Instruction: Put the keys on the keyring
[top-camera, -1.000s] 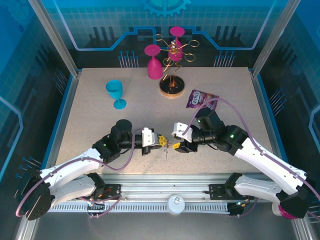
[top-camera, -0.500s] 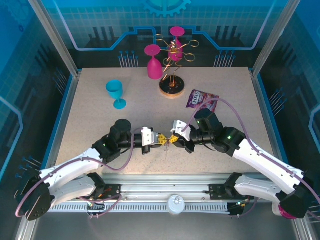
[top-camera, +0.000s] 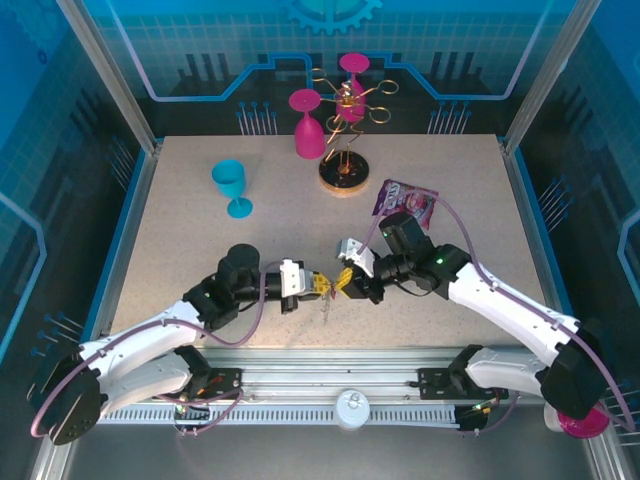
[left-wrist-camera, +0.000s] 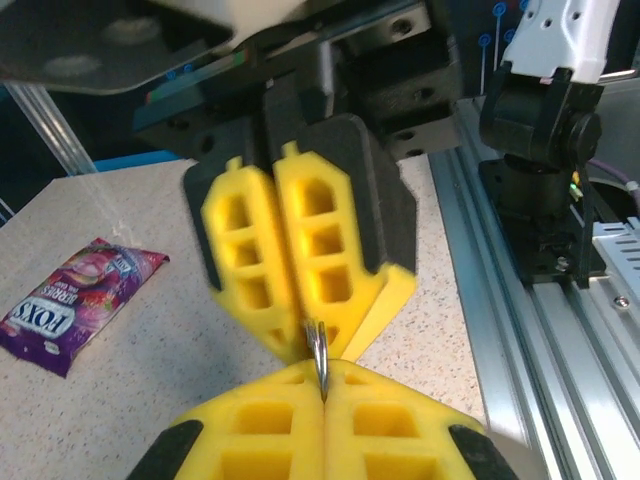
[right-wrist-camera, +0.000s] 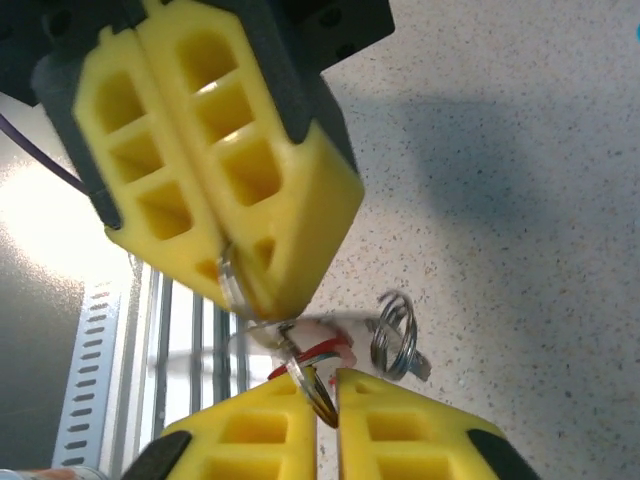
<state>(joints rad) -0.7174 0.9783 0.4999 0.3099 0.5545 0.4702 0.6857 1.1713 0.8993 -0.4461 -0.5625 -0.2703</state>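
Note:
My left gripper (top-camera: 320, 287) and right gripper (top-camera: 345, 279) meet tip to tip above the table's near middle. The left gripper (left-wrist-camera: 322, 375) is shut on a silver ring of the keyring (left-wrist-camera: 319, 345), which stands up from its tips towards the right gripper's yellow fingers (left-wrist-camera: 300, 240). In the right wrist view the same keyring ring (right-wrist-camera: 228, 278) sticks out of the left gripper's fingers (right-wrist-camera: 230, 150). The right gripper (right-wrist-camera: 327, 385) is closed to a narrow gap on the thin silver ring of the keys (right-wrist-camera: 312, 385), with the blurred red tag (right-wrist-camera: 325, 352) just above. The keyring's grey loop is hidden.
Another coiled silver ring (right-wrist-camera: 393, 335) hangs beside the red tag. A purple snack packet (top-camera: 405, 198) lies behind the right arm. A blue cup (top-camera: 232, 186), pink cups (top-camera: 306, 125) and a gold wire rack (top-camera: 350, 150) stand at the back. The metal rail (left-wrist-camera: 540, 330) runs along the near edge.
The right gripper has moved left and slightly back to meet the left gripper's tips, and its jaws have gone from open to nearly closed. The left gripper stays shut.

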